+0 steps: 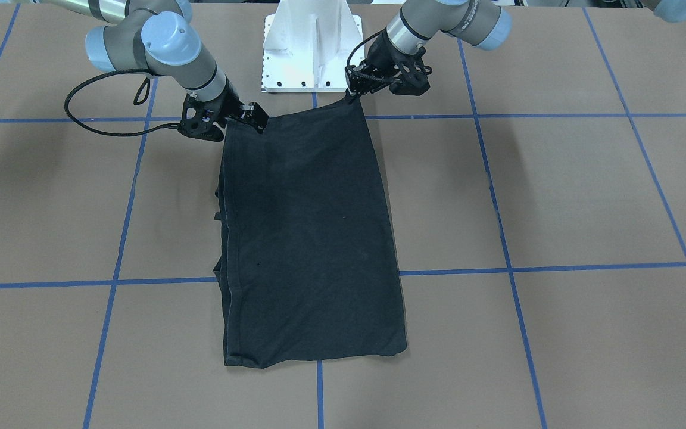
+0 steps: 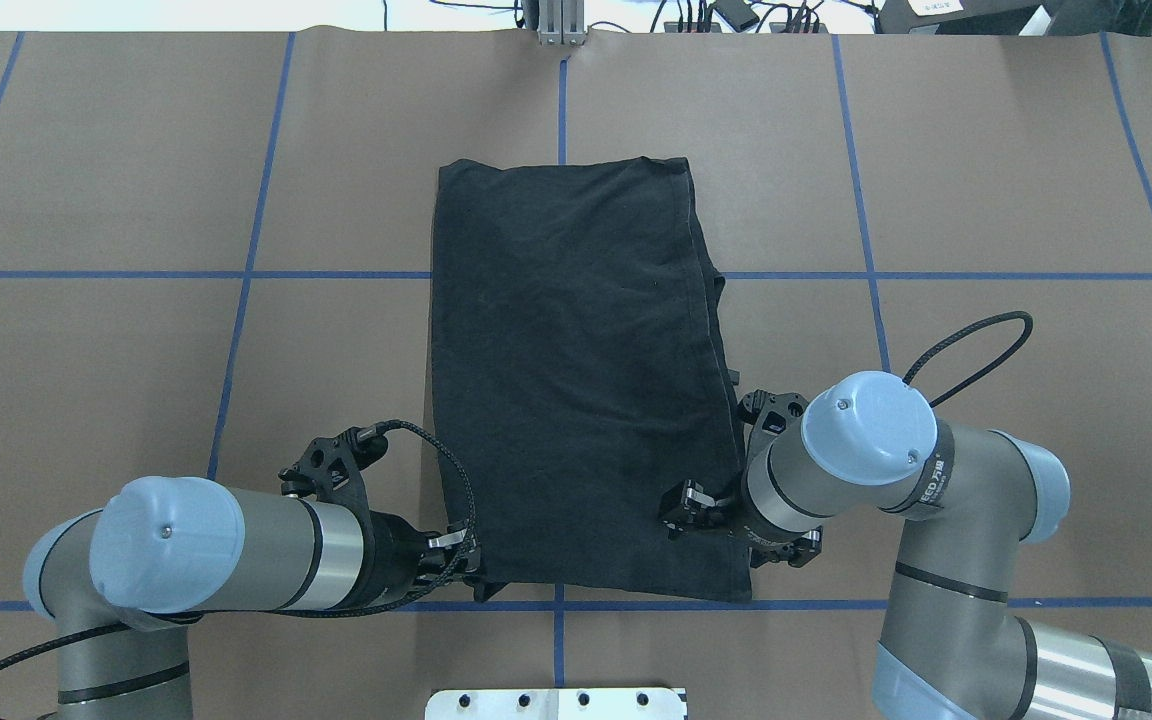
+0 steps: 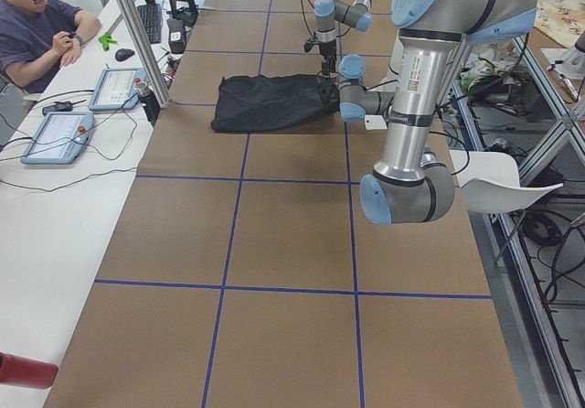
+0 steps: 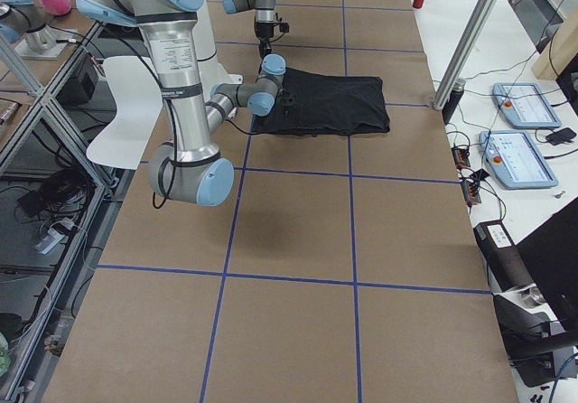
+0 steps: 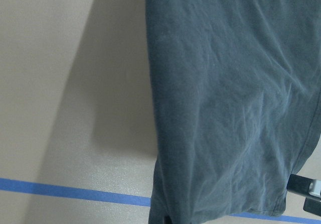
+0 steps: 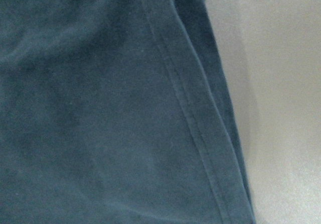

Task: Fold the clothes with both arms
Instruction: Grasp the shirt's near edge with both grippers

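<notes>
On the robot's side of the brown paper-covered table (image 1: 557,196), just in front of the white flanged pedestal (image 1: 312,47), begins the black short-sleeved cotton T-shirt (image 2: 576,380). It lies as a long narrow rectangle that reaches toward the far side, across a blue tape line (image 1: 456,272).

The black two-finger left gripper (image 1: 353,92) is closed on the near corner of its side, and the cloth rises to a small point there. The black two-finger right gripper (image 1: 258,119) comes in from the other side and hovers open by the same near edge just beside its corner. This edge runs nearly straight between them, but I judge that only the left one holds cloth.

The step in hand, I think, is the grasp for the cross fold: the lengthwise fold looks done, the halving is not yet done. Once the right gripper also holds cloth, the next move calls for both arms to lift together, at equal height and equal spacing, and to carry the near edge over to the far edge so that the corners meet.

The shirt shows its plain side; no print is visible. It is softly wrinkled. A stitched hem line runs along the robot's right side, where small pieces of sleeve stick out.
</notes>
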Robot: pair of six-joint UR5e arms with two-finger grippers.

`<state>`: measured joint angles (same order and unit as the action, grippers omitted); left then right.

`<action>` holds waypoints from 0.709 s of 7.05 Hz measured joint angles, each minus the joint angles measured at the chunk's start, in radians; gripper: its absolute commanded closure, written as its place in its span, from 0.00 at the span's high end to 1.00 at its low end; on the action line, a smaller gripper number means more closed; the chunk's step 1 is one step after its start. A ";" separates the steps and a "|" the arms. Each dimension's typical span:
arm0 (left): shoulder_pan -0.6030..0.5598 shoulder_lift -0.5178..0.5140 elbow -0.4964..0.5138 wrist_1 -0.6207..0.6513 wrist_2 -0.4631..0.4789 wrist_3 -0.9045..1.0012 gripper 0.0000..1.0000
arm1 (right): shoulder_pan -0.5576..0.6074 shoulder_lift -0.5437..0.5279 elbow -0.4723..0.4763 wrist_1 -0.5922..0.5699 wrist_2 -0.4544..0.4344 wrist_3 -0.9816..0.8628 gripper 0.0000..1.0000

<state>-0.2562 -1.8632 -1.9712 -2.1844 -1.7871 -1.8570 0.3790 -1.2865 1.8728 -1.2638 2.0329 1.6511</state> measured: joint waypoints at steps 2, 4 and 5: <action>0.000 0.000 -0.001 0.000 0.000 -0.001 0.00 | -0.005 0.002 -0.016 0.000 -0.005 0.000 1.00; 0.000 -0.001 -0.002 0.000 0.000 -0.001 0.00 | -0.022 0.001 -0.019 0.000 -0.014 0.000 1.00; 0.000 -0.001 -0.003 0.000 0.000 -0.001 0.00 | -0.033 0.000 -0.020 0.000 -0.020 0.000 1.00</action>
<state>-0.2562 -1.8638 -1.9740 -2.1844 -1.7871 -1.8577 0.3462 -1.2864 1.8532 -1.2640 2.0125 1.6506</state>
